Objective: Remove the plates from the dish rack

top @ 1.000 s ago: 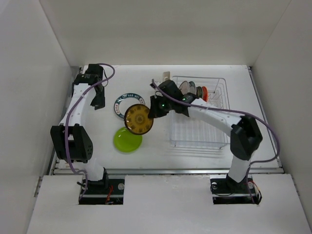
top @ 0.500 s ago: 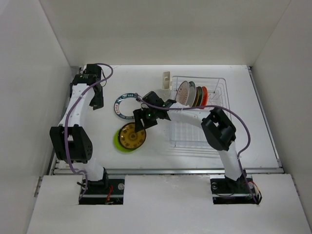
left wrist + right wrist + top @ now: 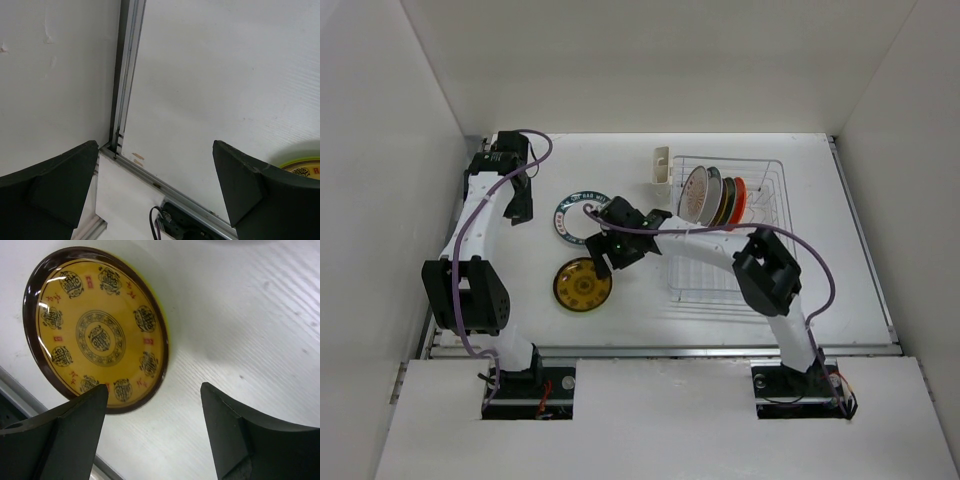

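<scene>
The amber patterned plate point(image 3: 97, 330) lies flat on the desk point(image 3: 620, 170), left of the dish rack point(image 3: 775, 215) and near the front edge. It rests on the lime green plate point(image 3: 299, 162), of which only a thin rim shows. The right gripper point(image 3: 153, 390) hangs just above its far right edge with the fingers spread wide and nothing between them. The plate is free of them, so the placing step for this plate looks finished. The teal-rimmed plate point(image 3: 570, 215) lies just behind on the desk, partly under the right arm. In the rack, a white plate point(image 3: 695, 192) with a pale face, an olive-brown one point(image 3: 720, 197) and an orange-red one point(image 3: 739, 192) stand on edge in the far slots, close together. The next move would be for the right arm to lift clear, swing to the rack and pinch the rim of the nearest upright plate without knocking its neighbours. The left gripper point(image 3: 152, 150) is parked well apart at the far left of the desk, its fingers also apart and empty. A small cream cup holder point(image 3: 661, 165) sits at the rack's far left corner. The desk is matt white with a fine grain, a metal rail point(image 3: 127, 75) runs along its left edge, and plain white walls point(image 3: 670, 60) close it in on three sides.
</scene>
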Controlling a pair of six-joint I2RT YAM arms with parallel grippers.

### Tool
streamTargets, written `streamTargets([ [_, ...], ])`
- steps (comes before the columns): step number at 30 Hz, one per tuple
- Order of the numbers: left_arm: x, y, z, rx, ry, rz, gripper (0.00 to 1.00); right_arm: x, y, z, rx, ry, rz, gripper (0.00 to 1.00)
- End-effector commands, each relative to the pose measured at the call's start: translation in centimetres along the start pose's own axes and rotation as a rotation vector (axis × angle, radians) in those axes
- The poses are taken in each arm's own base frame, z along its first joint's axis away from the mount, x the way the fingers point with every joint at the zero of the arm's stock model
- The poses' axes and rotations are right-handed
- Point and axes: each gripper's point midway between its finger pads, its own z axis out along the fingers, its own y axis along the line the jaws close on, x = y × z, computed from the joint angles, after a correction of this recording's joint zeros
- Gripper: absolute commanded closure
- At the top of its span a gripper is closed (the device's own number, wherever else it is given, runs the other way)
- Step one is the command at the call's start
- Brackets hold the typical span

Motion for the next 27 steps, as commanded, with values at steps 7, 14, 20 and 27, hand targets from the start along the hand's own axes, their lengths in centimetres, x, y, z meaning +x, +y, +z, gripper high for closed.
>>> streamTargets([
  [7, -0.1, 1.0, -1.6, 0.002, -0.039, -0.036, 0.02, -11.0, -2.5, -18.8, 0.196, -0.468, 0.068, 0.15],
  [14, -0.1, 1.0, -1.5, 0.002, -0.037, -0.026, 0.02, -9.5, -20.0, -33.5, 0.696, -0.659, 0.461, 0.26],
  [20, 0.0, 0.7, -1.3, 0.01, -0.029, -0.012, 0.02, -4.2, -29.2, -32.5, 0.789, -0.531, 0.657, 0.56],
  [27, 0.0, 0.5, -0.9, 0.009, -0.011, 0.0, 0.02, -3.4, -32.0, -28.7, 0.73, -0.514, 0.649, 0.53],
])
